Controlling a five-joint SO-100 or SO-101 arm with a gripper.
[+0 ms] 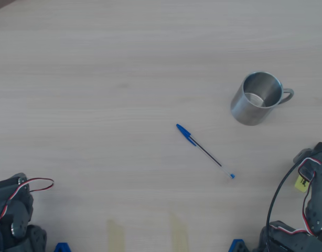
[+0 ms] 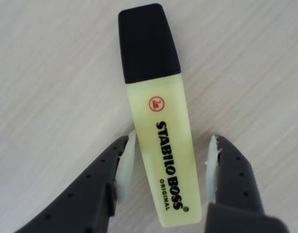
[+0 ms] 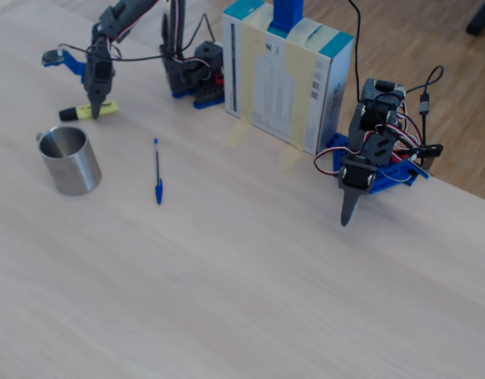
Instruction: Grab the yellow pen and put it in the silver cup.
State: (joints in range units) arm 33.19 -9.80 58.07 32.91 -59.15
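A: Which step? 
B: The grasp. The claw (image 2: 166,167) straddles the thick yellow highlighter pen (image 2: 161,141), jaws spread, near the tabletop's (image 3: 250,260) far-left corner.
A: Next? 
B: Close, lift, carry to the shiny steel silver cup (image 3: 69,160).

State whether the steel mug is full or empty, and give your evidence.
Empty. In the overhead view the mug stands upright and its bare shiny bottom shows through the open top; the highlighter still lies on the table.

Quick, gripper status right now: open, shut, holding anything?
Gripper: open, straddling the yellow highlighter pen with the black cap lying on the table; one pad touches its side, the other is clear, so not gripped yet.
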